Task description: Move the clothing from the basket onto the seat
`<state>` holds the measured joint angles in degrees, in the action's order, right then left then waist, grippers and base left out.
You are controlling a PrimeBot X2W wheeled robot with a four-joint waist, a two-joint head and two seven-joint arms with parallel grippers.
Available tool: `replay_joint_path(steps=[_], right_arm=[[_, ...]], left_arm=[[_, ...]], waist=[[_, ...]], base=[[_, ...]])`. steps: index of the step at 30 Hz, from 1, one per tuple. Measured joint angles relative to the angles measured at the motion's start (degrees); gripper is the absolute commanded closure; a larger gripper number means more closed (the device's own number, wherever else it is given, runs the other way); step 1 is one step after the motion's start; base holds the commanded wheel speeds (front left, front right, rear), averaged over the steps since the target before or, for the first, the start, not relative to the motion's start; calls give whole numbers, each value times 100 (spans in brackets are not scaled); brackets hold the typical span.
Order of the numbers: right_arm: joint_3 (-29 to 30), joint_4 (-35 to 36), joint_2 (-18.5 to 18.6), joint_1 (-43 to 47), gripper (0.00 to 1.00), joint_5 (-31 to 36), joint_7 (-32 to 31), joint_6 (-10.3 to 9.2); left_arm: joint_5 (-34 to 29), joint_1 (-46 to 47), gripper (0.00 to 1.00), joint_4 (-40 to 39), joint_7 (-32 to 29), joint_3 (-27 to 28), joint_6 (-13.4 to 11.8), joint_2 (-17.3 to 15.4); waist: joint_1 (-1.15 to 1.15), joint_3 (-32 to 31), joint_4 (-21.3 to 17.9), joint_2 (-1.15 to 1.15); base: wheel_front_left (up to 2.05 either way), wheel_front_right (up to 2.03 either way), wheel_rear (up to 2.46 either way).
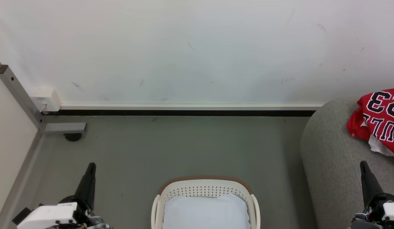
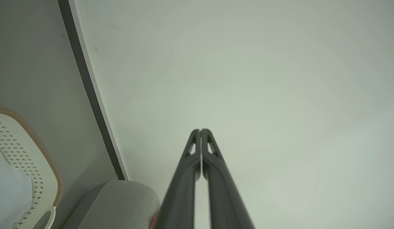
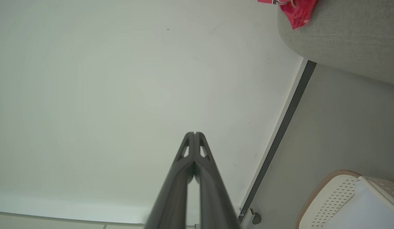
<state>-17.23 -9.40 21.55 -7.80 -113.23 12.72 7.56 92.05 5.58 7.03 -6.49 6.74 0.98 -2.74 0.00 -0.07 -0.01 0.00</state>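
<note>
The left fingers (image 1: 86, 186) are pressed together, holding nothing, and so are the right fingers (image 1: 368, 184). Between the two pairs the basket (image 1: 203, 188) stands on the floor (image 1: 184, 149) with a pale pad (image 1: 206, 213) inside. The grey seat (image 1: 330, 159) is beside the right fingers. The red clothing (image 1: 379, 121) lies on it, beyond their tips.

— How is the left claw (image 1: 91, 166) made up?
— Two long, dark, tapered fingers (image 2: 214, 171) with triangular cut-outs are seen, fixed to a white boxy housing (image 1: 47, 216).
— And the right claw (image 1: 363, 163)?
— The same make is shown.
</note>
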Motion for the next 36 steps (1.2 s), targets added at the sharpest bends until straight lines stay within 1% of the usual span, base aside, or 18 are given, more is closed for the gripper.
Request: replay_joint_path(steps=[36], right_arm=[[-153, 67, 133, -21, 100, -148, 144, -1]], left_arm=[[1, 0, 100, -4, 0, 2, 0, 0]], waist=[[0, 2, 0, 0]], base=[[0, 0, 0]])
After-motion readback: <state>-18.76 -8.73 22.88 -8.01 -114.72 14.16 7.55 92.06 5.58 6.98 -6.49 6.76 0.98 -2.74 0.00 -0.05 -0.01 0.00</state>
